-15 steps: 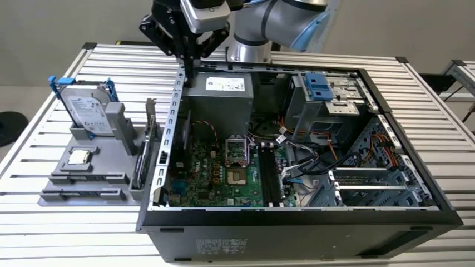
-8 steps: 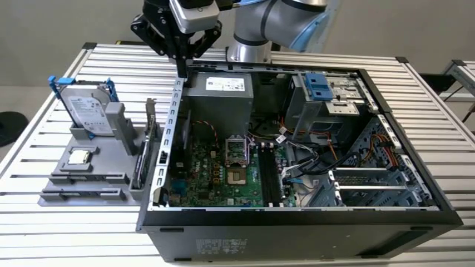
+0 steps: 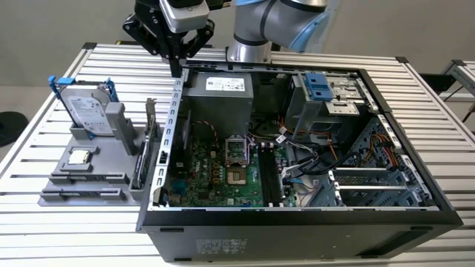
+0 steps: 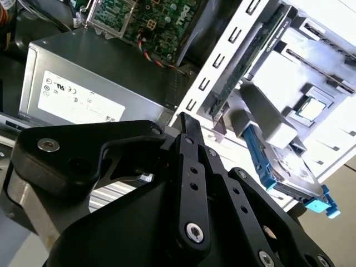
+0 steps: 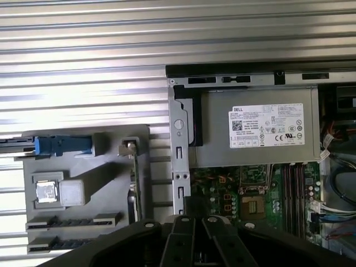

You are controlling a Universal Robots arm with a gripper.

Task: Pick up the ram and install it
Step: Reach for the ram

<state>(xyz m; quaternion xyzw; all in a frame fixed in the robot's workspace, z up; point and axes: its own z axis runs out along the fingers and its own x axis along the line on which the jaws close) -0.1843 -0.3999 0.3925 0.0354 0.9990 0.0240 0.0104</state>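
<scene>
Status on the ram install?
Done: nothing visible. In hand: gripper shut, holding nothing, above the case's corner by the power supply. Left: pick and install. I can't tell whether the ram sits in the gray fixture.

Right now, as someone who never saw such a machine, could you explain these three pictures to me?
This is one robot arm with a black gripper, closed, with nothing visible in it. The exterior view comes from a camera off the arm; both wrist views come from cameras riding on the arm. On the slatted table lies an open computer case showing a green motherboard and grey power supply. Beside it, on the exterior view's left, a grey holder carries a silver hard drive with blue rails, a small square chip and an upright card. The gripper hovers over the case's edge nearest the holder. Whether the ram sits in the holder's long slots, I cannot tell.
</scene>
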